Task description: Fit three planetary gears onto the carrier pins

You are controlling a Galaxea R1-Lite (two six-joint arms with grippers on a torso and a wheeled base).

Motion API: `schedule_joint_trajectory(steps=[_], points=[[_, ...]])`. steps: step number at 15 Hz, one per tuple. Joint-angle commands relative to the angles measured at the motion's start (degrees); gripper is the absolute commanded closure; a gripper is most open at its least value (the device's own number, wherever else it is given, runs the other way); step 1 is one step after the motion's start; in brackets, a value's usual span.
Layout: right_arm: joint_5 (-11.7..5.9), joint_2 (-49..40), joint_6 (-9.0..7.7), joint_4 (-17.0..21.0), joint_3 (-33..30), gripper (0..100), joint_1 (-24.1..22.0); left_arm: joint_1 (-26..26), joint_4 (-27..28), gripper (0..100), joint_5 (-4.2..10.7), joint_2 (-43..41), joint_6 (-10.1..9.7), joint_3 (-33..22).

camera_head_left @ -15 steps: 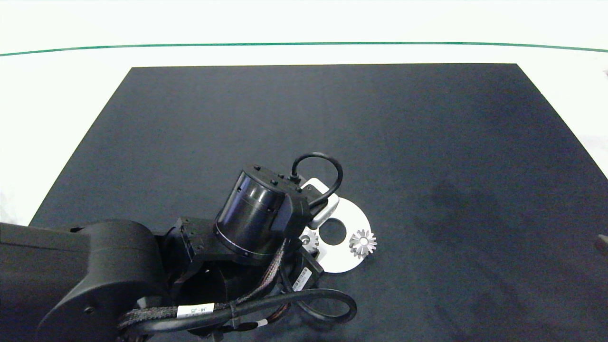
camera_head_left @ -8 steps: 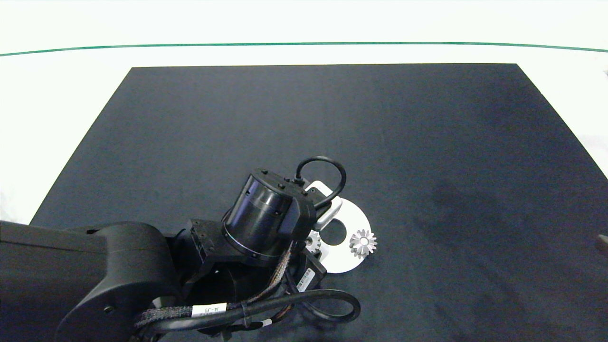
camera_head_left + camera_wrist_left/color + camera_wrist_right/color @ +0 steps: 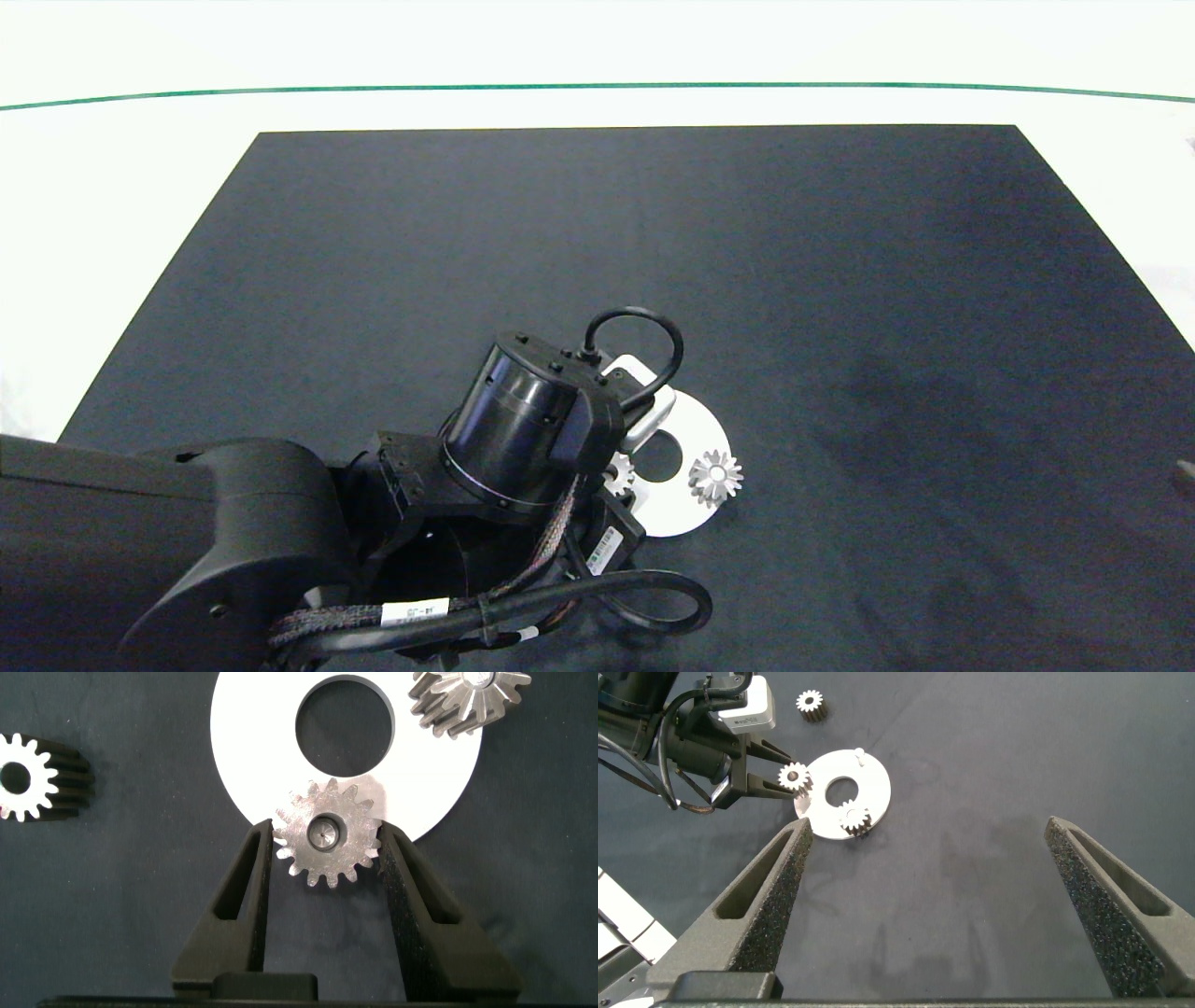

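Observation:
The white disc (image 3: 252, 737) lies on the black mat. My left gripper (image 3: 325, 831) is shut on a silvery gear (image 3: 327, 859) at the disc's edge, and a carrier pin (image 3: 326, 833) shows in the gear's centre hole. A second gear (image 3: 462, 705) sits on the disc (image 3: 695, 425) near its rim, to the right in the head view (image 3: 715, 477). The third gear (image 3: 33, 775) lies loose on the mat beside the disc. One bare pin (image 3: 860, 756) stands on the disc (image 3: 868, 789). My right gripper (image 3: 938, 896) hangs open well away from the disc.
The black mat (image 3: 597, 261) covers most of the white table, with a green line (image 3: 597, 87) beyond its far edge. My left arm's wrist (image 3: 523, 429) hides the disc's left part and the loose gear in the head view.
My left gripper has shifted slightly right and forward with the gear, bringing it further over the disc's edge. The other gear on the disc has not moved.

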Motion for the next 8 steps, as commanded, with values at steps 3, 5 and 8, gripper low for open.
schedule_joint_trajectory(steps=[3,5,8], points=[[-0.05,-0.11,-0.08,0.04,-0.02,0,0.03,-0.72,0.21,0,0.17,-0.70,-0.02,0.43],[-0.05,-0.28,-0.08,0.04,-0.10,0,0.03,-0.90,0.12,0,0.08,-1.05,0.07,-0.01],[-0.05,-0.63,-0.08,-0.05,-0.19,0,0.03,2.62,0.82,0,0.08,-2.10,-0.02,-9.68]])
